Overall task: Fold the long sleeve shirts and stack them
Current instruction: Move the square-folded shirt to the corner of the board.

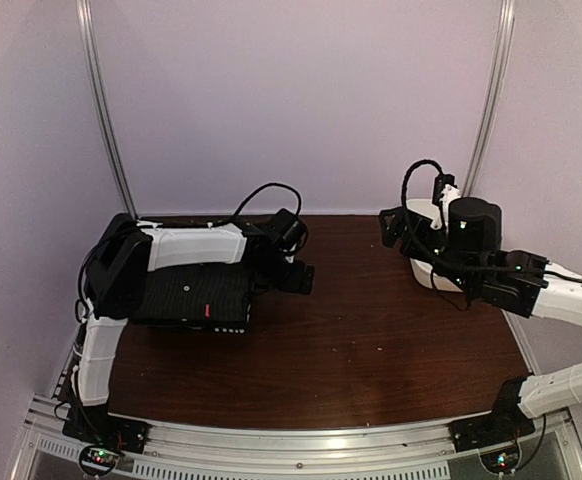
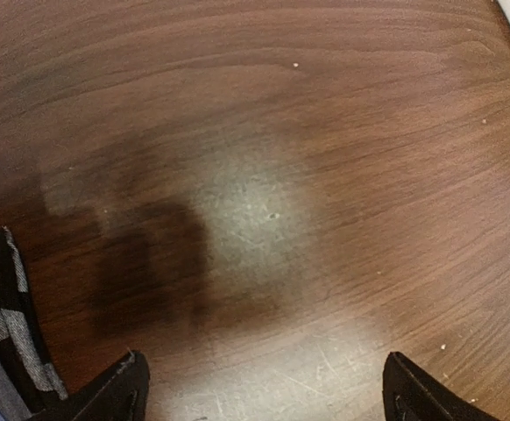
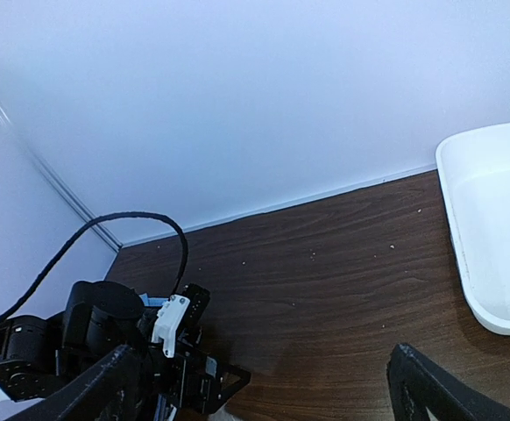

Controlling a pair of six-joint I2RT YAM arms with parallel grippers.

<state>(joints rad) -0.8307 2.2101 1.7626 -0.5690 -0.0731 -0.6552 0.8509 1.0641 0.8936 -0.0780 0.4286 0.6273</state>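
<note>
Work surface: a brown wood-grain table enclosed by pale lilac walls. At its left side, under the left arm, the long sleeve shirts lie as a dark, flat, folded stack of cloth; a pale-striped edge shows in the left wrist view. The left gripper hangs just beyond the stack over bare wood, jaws wide apart, holding nothing. Farther back on the right, the right gripper stands equally wide and empty near a white plastic tub. Handling estimate: the cloth is light, limp and not fragile, and its folds will likely slip if dragged. Pinch a folded edge or corner through all layers.
</note>
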